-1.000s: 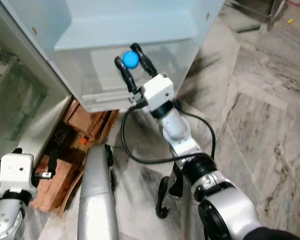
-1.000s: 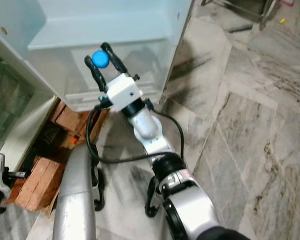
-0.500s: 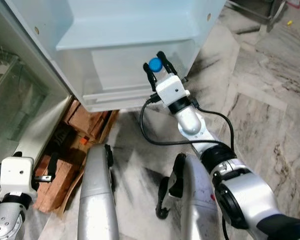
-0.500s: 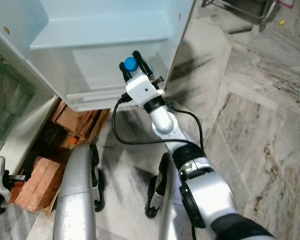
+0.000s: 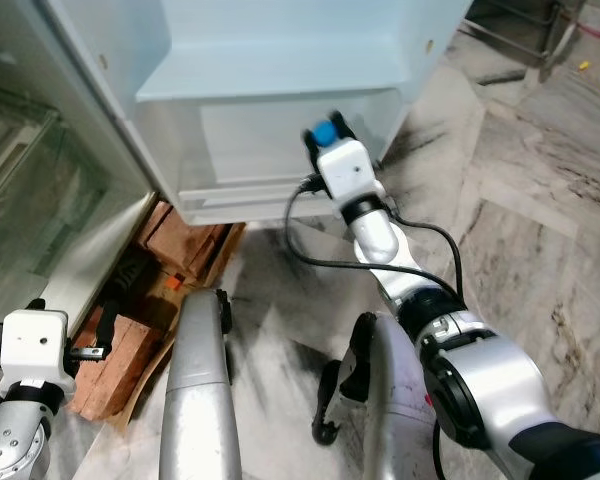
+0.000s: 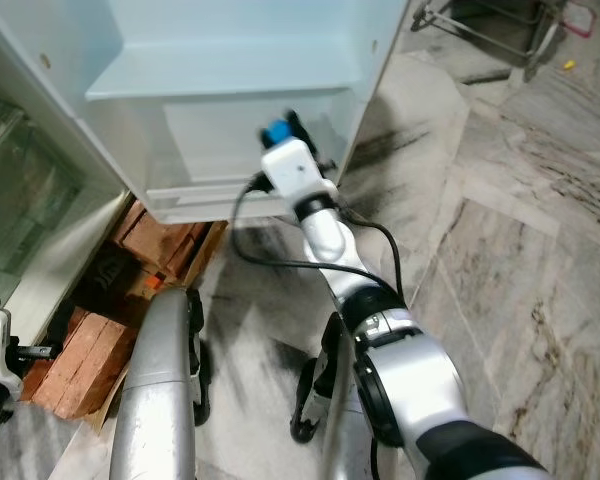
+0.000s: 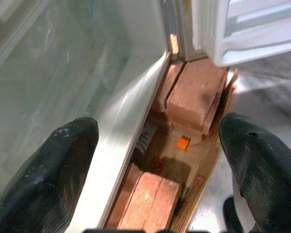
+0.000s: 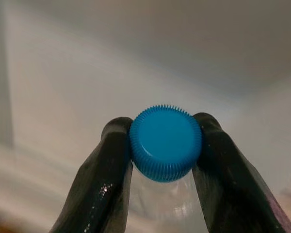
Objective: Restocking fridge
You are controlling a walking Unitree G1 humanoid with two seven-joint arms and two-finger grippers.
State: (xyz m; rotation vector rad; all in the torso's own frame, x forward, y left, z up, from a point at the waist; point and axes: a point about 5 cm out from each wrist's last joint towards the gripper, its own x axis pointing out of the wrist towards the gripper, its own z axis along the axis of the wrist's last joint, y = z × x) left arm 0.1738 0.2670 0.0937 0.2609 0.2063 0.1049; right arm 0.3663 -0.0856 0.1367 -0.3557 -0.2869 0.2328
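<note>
A clear plastic bottle [image 8: 164, 201] with a blue cap [image 8: 166, 141] is held by its neck in my right gripper [image 8: 162, 122], which is shut on it. In the left eye view the blue cap [image 5: 325, 131] and the right gripper [image 5: 327, 128] are stretched out against the lower bin [image 5: 245, 150] of the open white fridge door, under its upper shelf [image 5: 270, 75]. The bottle's body is hidden behind the white wrist block [image 5: 346, 169]. My left gripper [image 7: 157, 141] hangs low and open, with nothing between its fingers [image 7: 63, 160].
Reddish bricks [image 5: 120, 335] prop up the fridge base on my left, with a cardboard piece [image 7: 203, 174] beside them. The fridge's glass shelves [image 5: 30, 190] stand at far left. Marble floor [image 5: 540, 200] spreads to the right. A metal frame [image 6: 485, 30] stands at the far right.
My right arm has moved down and to the right with the bottle, at the door bin. The left arm has stayed put.
</note>
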